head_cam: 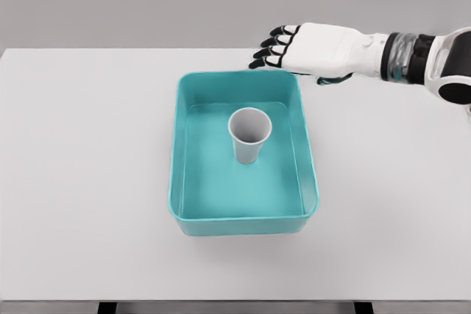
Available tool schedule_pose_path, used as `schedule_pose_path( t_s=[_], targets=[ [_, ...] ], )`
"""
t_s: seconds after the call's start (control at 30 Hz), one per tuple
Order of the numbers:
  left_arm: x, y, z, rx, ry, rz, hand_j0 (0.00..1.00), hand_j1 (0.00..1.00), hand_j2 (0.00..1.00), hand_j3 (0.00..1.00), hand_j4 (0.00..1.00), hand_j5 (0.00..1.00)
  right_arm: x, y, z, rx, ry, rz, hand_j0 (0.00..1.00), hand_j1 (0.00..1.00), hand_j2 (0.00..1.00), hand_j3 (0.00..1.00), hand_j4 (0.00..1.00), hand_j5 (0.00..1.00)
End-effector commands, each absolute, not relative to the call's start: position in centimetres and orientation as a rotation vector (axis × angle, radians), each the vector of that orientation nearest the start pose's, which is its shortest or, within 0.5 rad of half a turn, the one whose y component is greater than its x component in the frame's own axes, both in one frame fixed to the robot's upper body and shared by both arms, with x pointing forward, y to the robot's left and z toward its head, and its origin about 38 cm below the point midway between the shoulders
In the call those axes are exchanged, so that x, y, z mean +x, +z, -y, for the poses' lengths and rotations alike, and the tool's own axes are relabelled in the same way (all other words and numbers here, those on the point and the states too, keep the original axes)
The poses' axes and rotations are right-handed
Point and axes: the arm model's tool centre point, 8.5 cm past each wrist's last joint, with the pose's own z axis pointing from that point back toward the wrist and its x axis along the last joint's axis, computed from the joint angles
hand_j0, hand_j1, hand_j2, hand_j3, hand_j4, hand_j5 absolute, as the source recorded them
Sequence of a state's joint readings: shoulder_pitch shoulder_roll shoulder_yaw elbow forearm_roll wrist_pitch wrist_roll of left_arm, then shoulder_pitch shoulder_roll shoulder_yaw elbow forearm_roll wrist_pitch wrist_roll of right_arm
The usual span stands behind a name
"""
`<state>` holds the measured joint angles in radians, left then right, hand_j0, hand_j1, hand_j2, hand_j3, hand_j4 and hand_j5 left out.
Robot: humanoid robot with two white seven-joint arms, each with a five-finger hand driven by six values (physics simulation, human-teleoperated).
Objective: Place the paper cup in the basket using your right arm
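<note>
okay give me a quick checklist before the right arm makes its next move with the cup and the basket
1. Paper cup inside the teal basket: ok.
2. Cup upright, mouth up: ok.
3. Right hand holds nothing, fingers relaxed: ok.
4. Hand apart from the cup, beyond the basket's far right corner: ok.
5. Hand's height over the basket rim: cannot tell from this one view.
6. Left arm out of the way: not in view, cannot tell.

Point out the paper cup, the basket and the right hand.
paper cup [248,146]: head view, on its outer side wall, below the rim.
basket [243,223]: head view, on the near outer wall.
right hand [324,47]: head view, on the white back of the hand.
</note>
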<state>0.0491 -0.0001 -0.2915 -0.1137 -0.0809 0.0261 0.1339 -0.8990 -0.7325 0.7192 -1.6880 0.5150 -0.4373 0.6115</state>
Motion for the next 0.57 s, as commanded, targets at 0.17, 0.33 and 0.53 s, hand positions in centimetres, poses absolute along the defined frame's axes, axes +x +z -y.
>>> schedule_pose_path(
  t_s=[0.17, 0.33, 0.53],
  targets=[
    [0.8, -26.3, -27.2, 0.202, -0.372, 0.048, 1.00, 1.00, 1.00, 1.00, 1.00, 1.00, 40.4, 31.7, 37.3, 1.247, -2.748, -2.123, 1.00, 1.00, 1.00, 1.00, 1.00, 1.00],
    [0.8, -26.3, -27.2, 0.202, -0.372, 0.048, 1.00, 1.00, 1.00, 1.00, 1.00, 1.00, 40.1, 31.7, 37.3, 1.245, -2.745, -2.120, 1.00, 1.00, 1.00, 1.00, 1.00, 1.00],
    [0.8, -26.3, -27.2, 0.202, -0.372, 0.048, 1.00, 1.00, 1.00, 1.00, 1.00, 1.00, 40.1, 31.7, 37.2, 1.238, -2.748, -2.111, 1.00, 1.00, 1.00, 1.00, 1.00, 1.00]
  ],
)
